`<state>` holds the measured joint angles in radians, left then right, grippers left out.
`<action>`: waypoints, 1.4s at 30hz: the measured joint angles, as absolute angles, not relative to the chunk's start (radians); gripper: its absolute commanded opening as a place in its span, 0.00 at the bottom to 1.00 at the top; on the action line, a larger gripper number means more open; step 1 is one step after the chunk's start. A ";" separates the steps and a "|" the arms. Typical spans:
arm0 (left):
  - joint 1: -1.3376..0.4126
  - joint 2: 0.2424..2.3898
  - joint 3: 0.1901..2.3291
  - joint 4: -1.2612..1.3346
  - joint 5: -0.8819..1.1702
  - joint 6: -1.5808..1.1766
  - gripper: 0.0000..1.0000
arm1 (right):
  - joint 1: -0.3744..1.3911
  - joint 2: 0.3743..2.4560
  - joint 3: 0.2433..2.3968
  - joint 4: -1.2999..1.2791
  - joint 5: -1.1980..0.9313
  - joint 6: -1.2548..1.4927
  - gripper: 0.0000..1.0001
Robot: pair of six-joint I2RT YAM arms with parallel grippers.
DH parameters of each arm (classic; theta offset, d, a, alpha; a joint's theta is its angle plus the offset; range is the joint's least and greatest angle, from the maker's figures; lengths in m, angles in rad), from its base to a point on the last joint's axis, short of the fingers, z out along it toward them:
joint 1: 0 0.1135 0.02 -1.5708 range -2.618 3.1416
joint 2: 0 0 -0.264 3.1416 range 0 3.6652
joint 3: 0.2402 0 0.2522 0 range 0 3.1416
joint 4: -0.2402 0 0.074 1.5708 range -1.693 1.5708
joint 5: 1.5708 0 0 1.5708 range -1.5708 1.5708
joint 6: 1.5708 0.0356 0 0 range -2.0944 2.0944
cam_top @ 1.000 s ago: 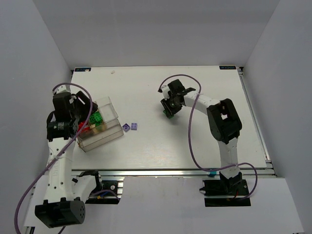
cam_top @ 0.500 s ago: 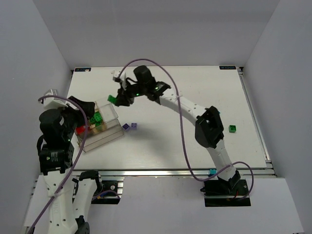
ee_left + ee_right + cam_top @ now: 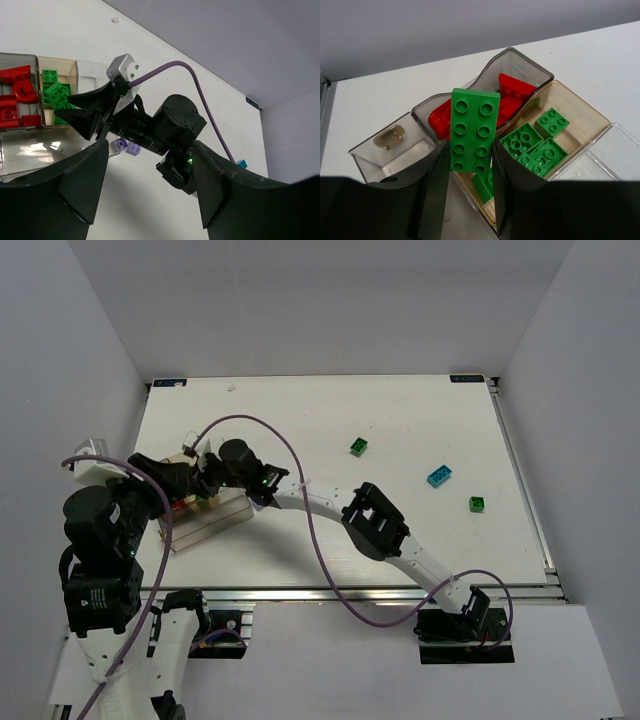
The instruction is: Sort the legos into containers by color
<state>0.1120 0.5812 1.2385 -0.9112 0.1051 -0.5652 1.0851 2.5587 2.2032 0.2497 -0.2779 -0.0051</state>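
Observation:
My right gripper (image 3: 470, 152) is shut on a long green lego (image 3: 474, 127), held upright above the clear container (image 3: 395, 152). Below it, one compartment holds red legos (image 3: 507, 102) and the adjoining one green legos (image 3: 535, 145). A tan patch is on the wall of the end compartment. In the top view the right arm stretches left across the table to the container (image 3: 225, 520). My left gripper (image 3: 150, 162) hangs open and empty, raised beside the container (image 3: 30, 155), looking at the right gripper (image 3: 92, 117). Two light purple legos (image 3: 126, 146) lie on the table by the container.
Loose on the right half of the white table (image 3: 330, 540) lie a green lego (image 3: 359, 446), a teal lego (image 3: 438, 476) and another green one (image 3: 477, 504). The right arm's purple cable (image 3: 300, 500) loops over the middle. White walls stand round the table.
The right arm has swung from mid-table leftward to above the container, carrying the green lego. The left arm has lifted and drawn back toward the near left.

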 measured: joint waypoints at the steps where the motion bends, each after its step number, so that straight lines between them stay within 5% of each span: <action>1: 0.111 0.576 1.237 -0.917 0.105 -0.565 0.77 | 1.090 2.560 2.203 0.258 -0.260 -0.004 0.06; 8: 0.109 0.562 1.221 -0.921 0.116 -0.564 0.77 | 1.092 2.560 2.203 0.303 -0.176 -0.039 0.52; 14: 0.109 0.582 1.215 -0.904 0.133 -0.564 0.78 | 1.077 2.560 2.200 0.318 -0.173 -0.074 0.61; 19: 0.109 0.591 1.196 -0.869 0.152 -0.565 0.74 | 1.060 2.538 2.159 0.315 -0.179 -0.076 0.56; 22: 0.109 0.596 1.169 -0.823 0.182 -0.572 0.57 | 1.042 2.469 2.086 0.284 -0.175 -0.050 0.32; 24: 0.110 0.606 1.143 -0.783 0.221 -0.585 0.35 | 1.016 2.389 2.024 0.233 -0.166 -0.020 0.21; 25: 0.110 0.614 1.129 -0.763 0.245 -0.590 0.28 | 0.997 2.348 1.997 0.208 -0.166 -0.006 0.07; 27: 0.110 0.638 1.089 -0.698 0.304 -0.603 0.13 | 0.932 2.235 1.922 0.142 -0.172 0.023 0.00; 29: 0.110 0.673 1.042 -0.630 0.366 -0.619 0.08 | 0.839 2.128 1.862 0.074 -0.188 0.035 0.01; 33: 0.100 0.825 0.970 -0.507 0.480 -0.632 0.18 | 0.583 1.883 1.655 -0.036 -0.244 0.021 0.31; 34: 0.091 0.875 0.960 -0.476 0.500 -0.633 0.33 | 0.511 1.827 1.600 -0.079 -0.252 0.007 0.44; 37: 0.043 1.047 0.944 -0.411 0.527 -0.632 0.62 | 0.344 1.716 1.488 -0.221 -0.249 -0.038 0.60; 42: -0.160 1.377 1.039 -0.373 0.487 -0.596 0.75 | 0.207 1.596 1.335 -0.425 -0.246 -0.107 0.65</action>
